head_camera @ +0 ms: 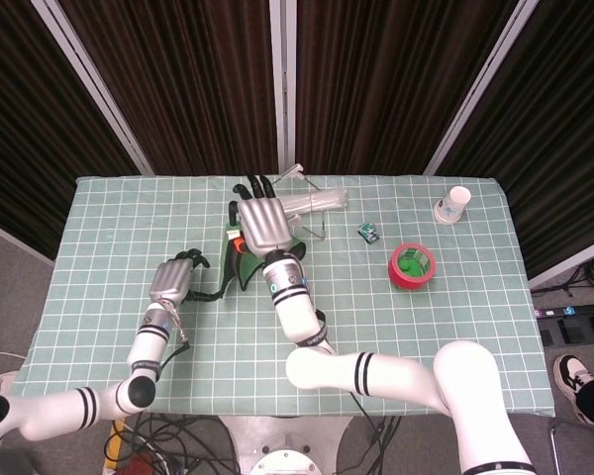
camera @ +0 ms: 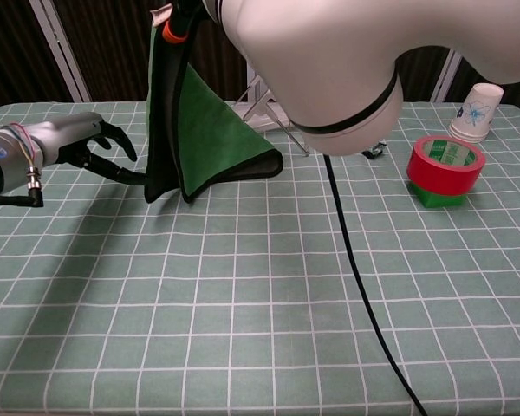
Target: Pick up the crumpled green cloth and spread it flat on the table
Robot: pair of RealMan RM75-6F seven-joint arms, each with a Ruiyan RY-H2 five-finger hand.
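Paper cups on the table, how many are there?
1. The paper cup stands near the table's far right corner, beyond the red tape roll. The arms could be hiding others.

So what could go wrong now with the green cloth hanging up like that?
The green cloth hangs folded from the right hand, with its lower corners just above the table. The left hand reaches its fingers toward the cloth's lower edge; if it catches both layers, the cloth may stay doubled rather than spread flat. The wire stand is close behind, so a wide sweep might knock it. If the right hand lets go early, the cloth could drop in a heap.
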